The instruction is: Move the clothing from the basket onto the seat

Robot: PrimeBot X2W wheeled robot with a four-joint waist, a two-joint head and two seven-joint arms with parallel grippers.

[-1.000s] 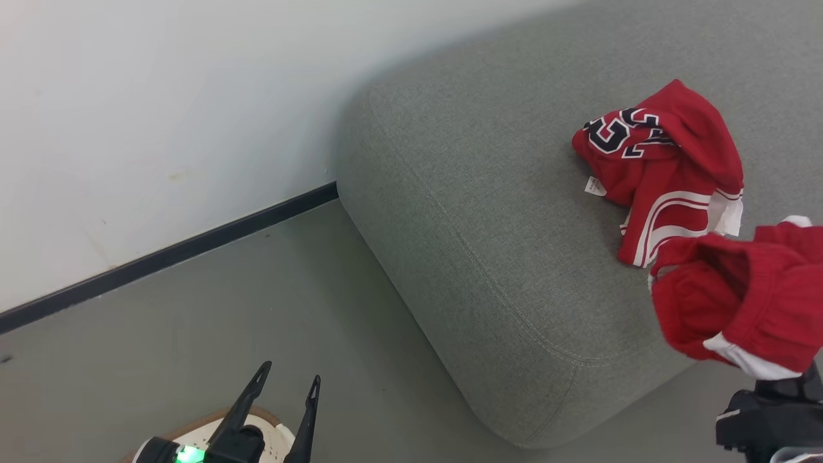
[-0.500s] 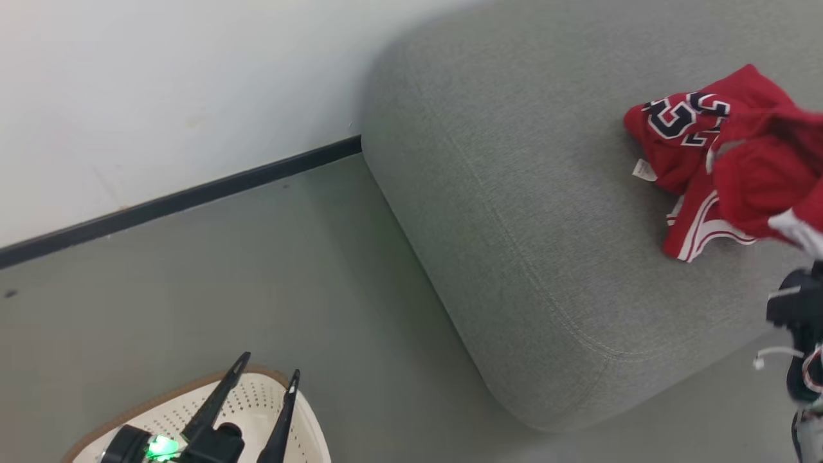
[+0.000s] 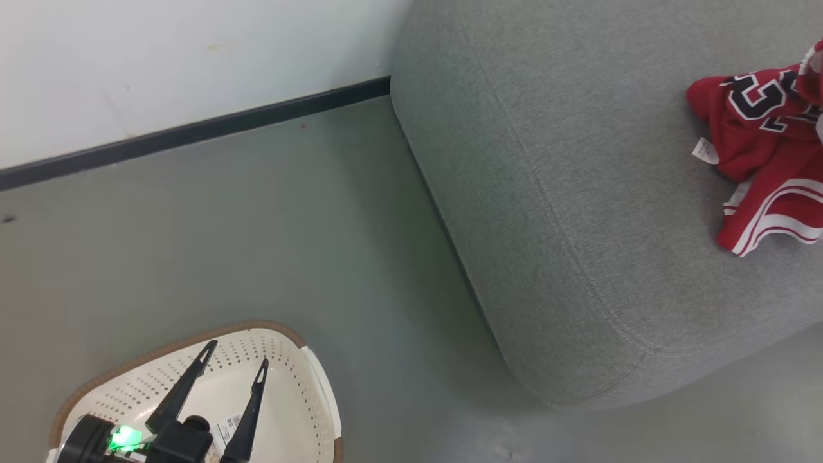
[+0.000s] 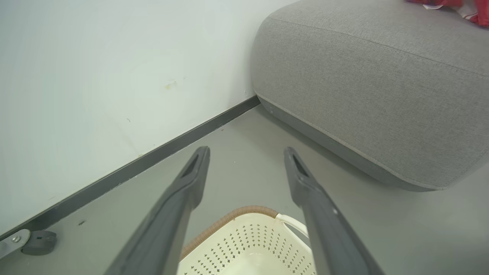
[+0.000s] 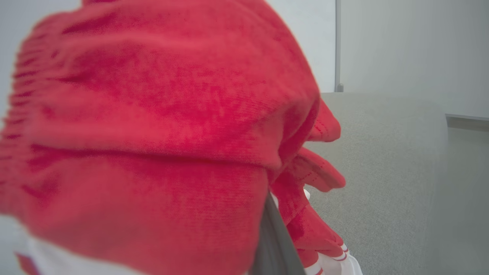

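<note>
The camera has shifted, and the carried garment, at 4 o'clock a second ago, now hangs over the seat beside the lettered garment at 3 o'clock, so release looks due. It drapes the right hand, which is nearly closed. The left hand hangs fully open and empty over the basket at 7 o'clock.

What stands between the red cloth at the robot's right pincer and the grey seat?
Nothing visible blocks it. The carried red garment hangs over the grey seat, with bare cushion beside it. The lettered garment lies on the seat close by, so the carried one may land partly on it.
</note>
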